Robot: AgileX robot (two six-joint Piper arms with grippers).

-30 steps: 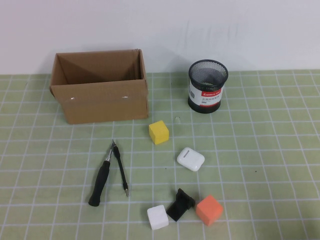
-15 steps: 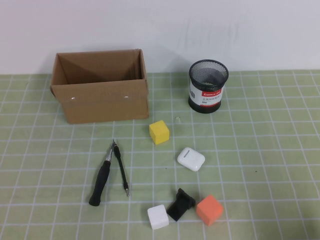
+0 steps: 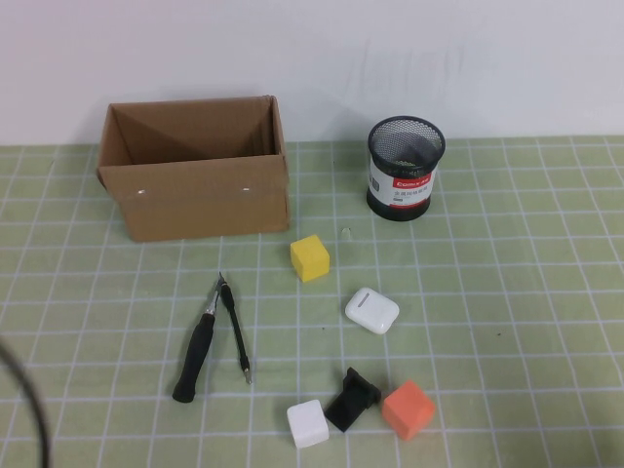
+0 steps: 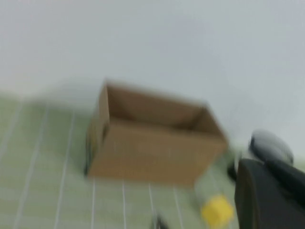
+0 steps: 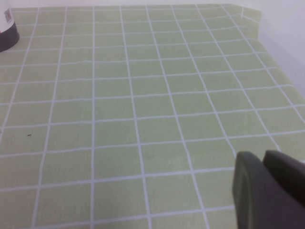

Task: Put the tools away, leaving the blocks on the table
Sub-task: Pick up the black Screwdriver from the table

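Observation:
The black-handled screwdriver (image 3: 195, 356) lies on the green grid mat (image 3: 507, 292) at the front left. The thin black rod tool (image 3: 237, 336) lies beside it, and their tips meet. The red-handled scissors are not in view. The yellow cube (image 3: 310, 257) sits mid-table and also shows in the left wrist view (image 4: 217, 212). The white cube (image 3: 306, 423) and orange cube (image 3: 408, 409) sit at the front. My left gripper (image 4: 267, 193) hangs above the table facing the box. My right gripper (image 5: 263, 160) is shut and empty over bare mat at the right.
An open cardboard box (image 3: 195, 180) stands at the back left. A black mesh pen cup (image 3: 405, 168) stands at the back right. A white glossy case (image 3: 371, 310) and a small black angular piece (image 3: 352, 398) lie among the cubes. A dark cable (image 3: 29, 409) curves in at the front left.
A dark curved cable has come into the high view at the front left corner. Nothing on the table has moved.

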